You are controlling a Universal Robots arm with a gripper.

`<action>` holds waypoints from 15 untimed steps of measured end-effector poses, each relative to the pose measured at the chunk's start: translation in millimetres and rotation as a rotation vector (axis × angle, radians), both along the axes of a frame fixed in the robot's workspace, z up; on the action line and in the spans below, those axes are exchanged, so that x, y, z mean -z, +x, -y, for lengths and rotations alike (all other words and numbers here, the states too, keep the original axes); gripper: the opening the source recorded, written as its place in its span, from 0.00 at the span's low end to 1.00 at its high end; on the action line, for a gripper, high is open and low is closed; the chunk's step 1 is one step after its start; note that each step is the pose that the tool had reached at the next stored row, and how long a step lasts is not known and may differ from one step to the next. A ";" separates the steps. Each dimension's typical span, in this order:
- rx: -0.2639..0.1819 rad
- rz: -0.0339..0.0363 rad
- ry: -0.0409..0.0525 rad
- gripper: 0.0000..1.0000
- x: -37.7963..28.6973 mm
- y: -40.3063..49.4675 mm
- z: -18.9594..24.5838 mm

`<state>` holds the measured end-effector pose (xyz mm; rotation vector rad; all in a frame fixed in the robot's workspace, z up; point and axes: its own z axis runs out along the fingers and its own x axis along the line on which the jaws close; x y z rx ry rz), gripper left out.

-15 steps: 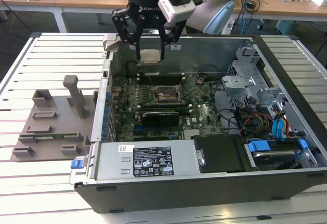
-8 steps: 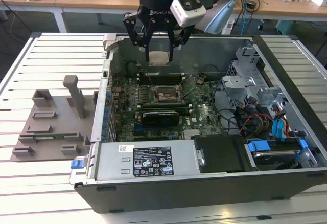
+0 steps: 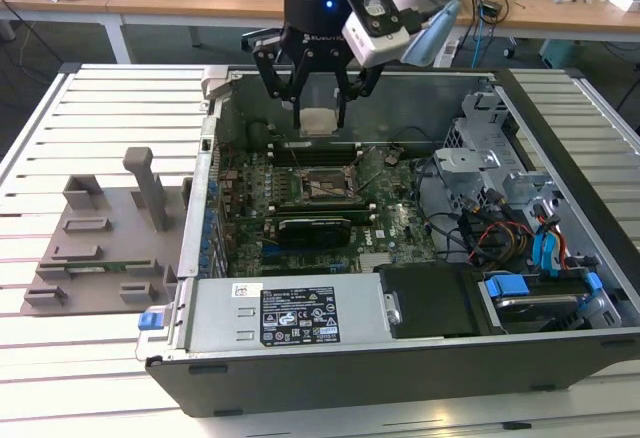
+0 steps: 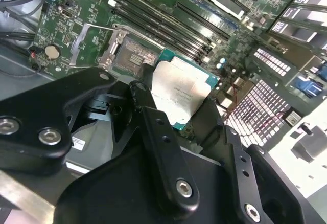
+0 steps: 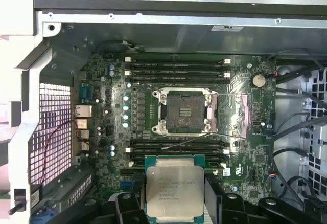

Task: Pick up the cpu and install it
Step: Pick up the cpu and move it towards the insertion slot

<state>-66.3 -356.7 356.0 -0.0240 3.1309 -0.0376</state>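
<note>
The cpu (image 5: pixel 174 189), a flat square chip with a pale silver top and green edge, hangs in the air above the motherboard, pinched between black fingers (image 5: pixel 214 193). My gripper (image 3: pixel 319 121) is shut on it over the rear of the open computer case (image 3: pixel 560 288). The same cpu (image 4: pixel 179 94) (image 3: pixel 319 122) appears in the second wrist and exterior views. The socket (image 5: pixel 185 111) lies uncovered on the board, its metal frame flipped aside, a short way ahead of the chip. In the exterior view the socket (image 3: pixel 322 184) is below and slightly nearer than the gripper.
Memory slots (image 5: pixel 176 69) flank the socket on both sides. A black graphics card (image 3: pixel 312 226) sits in front of the socket. Cables and drive bays (image 3: pixel 520 238) crowd the exterior view's right. A grey fixture tray (image 3: pixel 105 238) lies on the slatted table outside the case.
</note>
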 end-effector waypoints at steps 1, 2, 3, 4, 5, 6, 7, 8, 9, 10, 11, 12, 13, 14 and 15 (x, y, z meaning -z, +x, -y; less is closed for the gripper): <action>0.000 0.0001 0.0001 0.55 1.7 0.9 -0.3; 0.000 0.0000 0.0000 0.55 2.8 1.4 -0.6; 0.000 0.0000 -0.0001 0.55 4.4 2.3 -1.0; 0.000 -0.0001 -0.0002 0.55 5.4 3.1 -1.5; 0.000 0.0000 -0.0001 0.55 6.3 3.9 -2.2; 0.000 0.0000 0.0000 0.55 7.6 5.3 -3.6; 0.000 0.0001 0.0000 0.55 8.5 6.7 -4.8; 0.000 0.0000 0.0001 0.55 9.2 7.7 -5.9; 0.000 0.0000 0.0000 0.55 9.8 8.6 -6.7; 0.000 -0.0001 -0.0001 0.55 10.4 9.7 -7.6; 0.000 0.0000 -0.0001 0.55 10.9 10.4 -8.1; 0.000 0.0000 -0.0001 0.55 11.6 11.3 -8.6; 0.000 0.0000 -0.0001 0.55 12.1 11.8 -8.9; 0.000 0.0001 0.0000 0.55 12.7 12.3 -9.2; 0.000 0.0001 0.0000 0.55 13.1 12.4 -9.2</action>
